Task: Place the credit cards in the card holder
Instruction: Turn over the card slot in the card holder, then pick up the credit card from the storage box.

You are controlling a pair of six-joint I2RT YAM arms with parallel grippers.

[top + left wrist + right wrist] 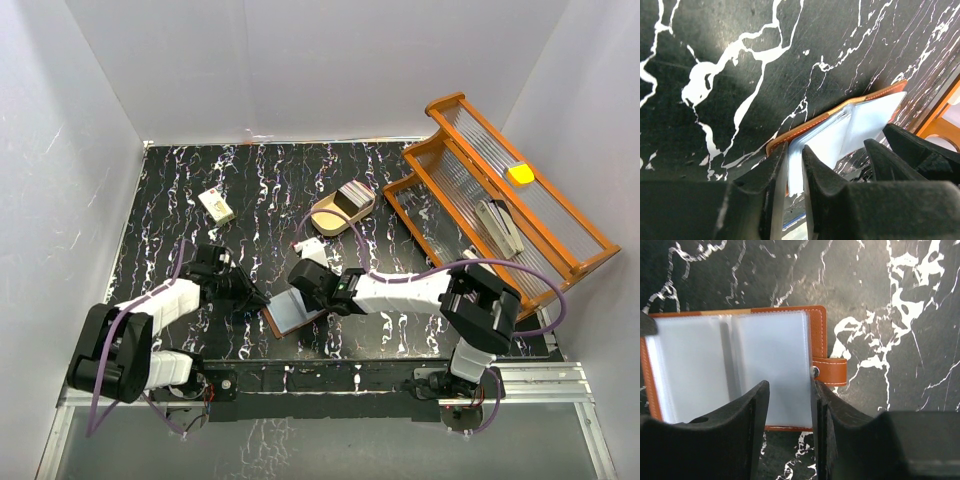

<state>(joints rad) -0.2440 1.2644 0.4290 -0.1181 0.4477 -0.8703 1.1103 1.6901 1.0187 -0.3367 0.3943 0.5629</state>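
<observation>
The card holder lies open on the black marble table, brown leather outside, pale grey-blue sleeves up. My left gripper is at its left edge; in the left wrist view the gripper is closed on the edge of a sleeve of the holder. My right gripper hangs over its right page; in the right wrist view it is open and empty, next to the snap stud of the holder. The credit cards are stacked in the beige oval tray, away from both grippers.
The beige oval tray sits behind the holder. A small cream block lies at the back left. An orange rack with a yellow piece fills the right side. White walls enclose the table.
</observation>
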